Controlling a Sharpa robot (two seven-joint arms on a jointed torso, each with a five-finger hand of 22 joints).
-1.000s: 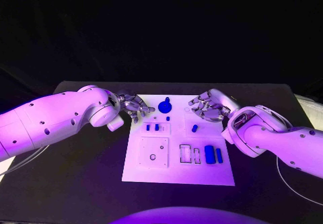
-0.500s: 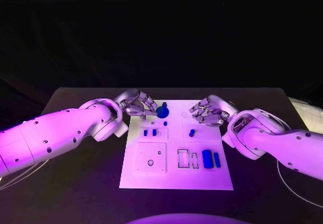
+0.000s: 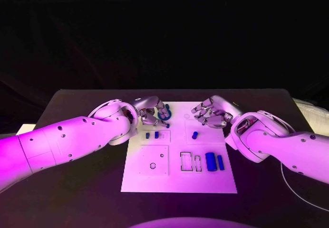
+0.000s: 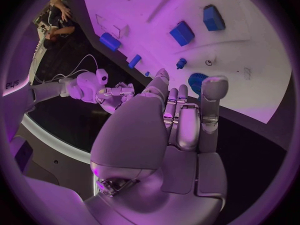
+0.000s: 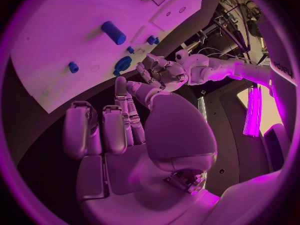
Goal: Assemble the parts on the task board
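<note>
The task board carries two blue blocks side by side near its right edge. The left hand reaches a round blue part at the far edge; whether its fingers pinch it I cannot tell. The right hand hovers with fingers curled, holding nothing.

We see the flat white rectangular task board lying mid-table, with rectangular cut-outs. Two small blue pegs stand at its ten o'clock, a round blue knob at twelve, and two blue upright blocks at four.
</note>
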